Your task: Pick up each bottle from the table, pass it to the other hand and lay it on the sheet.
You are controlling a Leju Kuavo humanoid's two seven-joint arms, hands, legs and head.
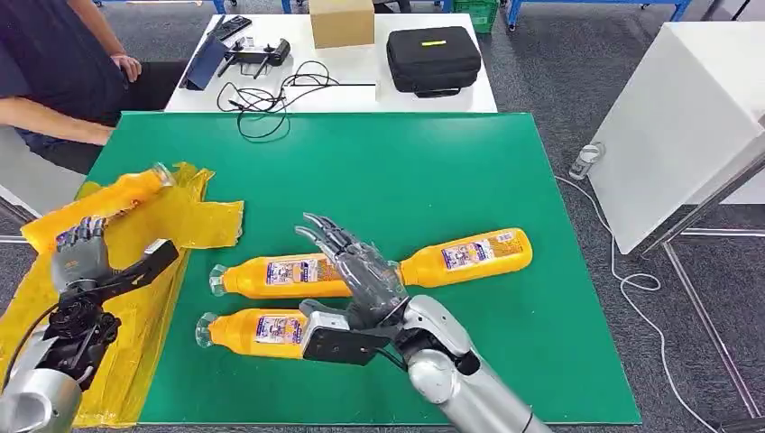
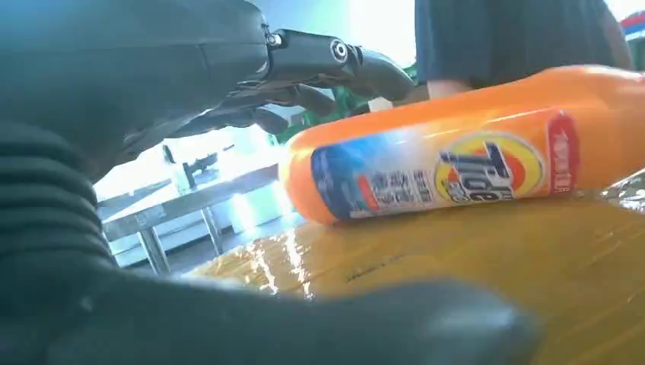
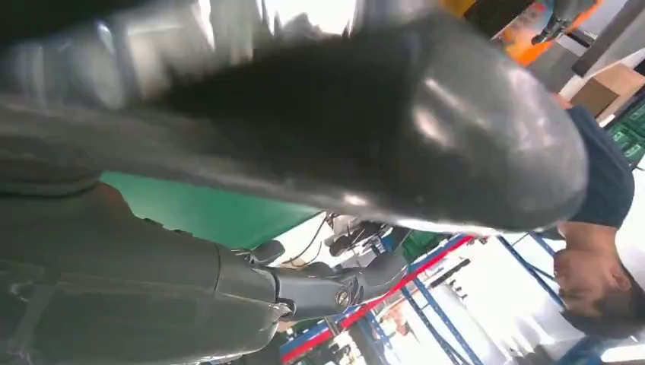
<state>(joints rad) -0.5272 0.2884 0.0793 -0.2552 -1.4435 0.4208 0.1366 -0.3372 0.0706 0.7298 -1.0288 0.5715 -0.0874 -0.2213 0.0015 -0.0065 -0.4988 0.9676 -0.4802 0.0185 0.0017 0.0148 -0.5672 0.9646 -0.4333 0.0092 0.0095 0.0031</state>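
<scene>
Bottles, orange ones with printed labels, are what I'm moving here. One bottle [image 1: 108, 200] lies on the crinkled yellow sheet [image 1: 194, 221], just beyond the fingertips of my left hand [image 1: 83, 251]; in the left wrist view it rests on its side close in front of the fingers [image 2: 319, 61], and I can't see any contact. That hand holds nothing, its fingers and thumb spread apart.

My right hand [image 1: 361, 271] hovers over the green table [image 1: 361, 162] with its fingers stretched out and apart, holding nothing. Directly under its fingers lies a second bottle [image 1: 275, 277], cap pointing toward the sheet. A third bottle [image 1: 257, 331] lies just beside the thumb, on my near side of the hand. A fourth bottle [image 1: 469, 255] lies on the far side of the hand from the sheet, close to the knuckles.

A seated person [image 1: 54, 72] is beyond the left hand, at the table's far corner.
</scene>
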